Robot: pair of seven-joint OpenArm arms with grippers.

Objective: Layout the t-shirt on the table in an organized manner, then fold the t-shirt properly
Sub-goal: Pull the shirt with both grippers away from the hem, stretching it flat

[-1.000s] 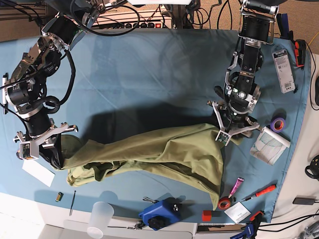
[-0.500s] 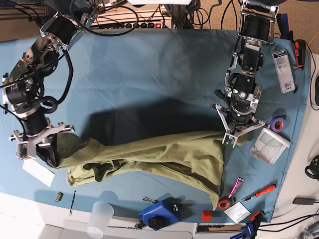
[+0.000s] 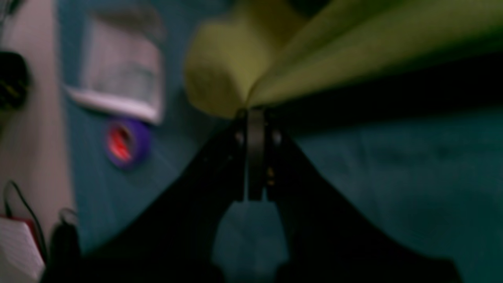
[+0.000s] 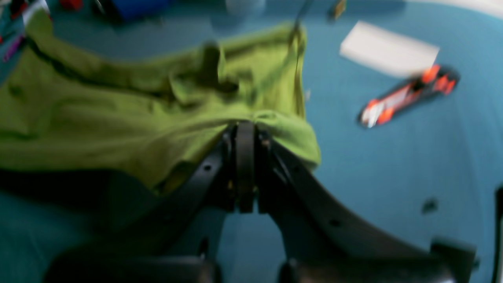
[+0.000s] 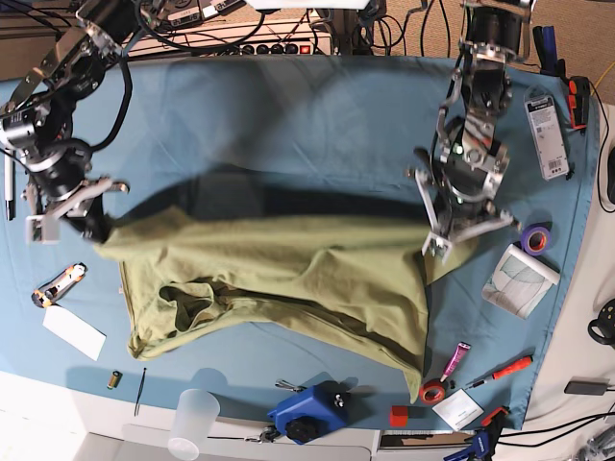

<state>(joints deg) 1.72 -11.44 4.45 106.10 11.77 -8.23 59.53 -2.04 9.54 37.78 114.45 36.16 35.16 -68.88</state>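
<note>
Both upper corners of the t-shirt [image 5: 288, 279] are clenched by the left hand [image 5: 444, 240] and right hand [image 5: 69, 219] above the surface [image 5: 288, 125], so layout is underway and folding remains.

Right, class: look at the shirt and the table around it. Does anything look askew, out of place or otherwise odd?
Yes. The t-shirt is not flat: both grippers pinch its upper edge, while its lower left part lies bunched in folds. The table is also cluttered near it: a roll of red tape sits at the shirt's lower right corner.
</note>
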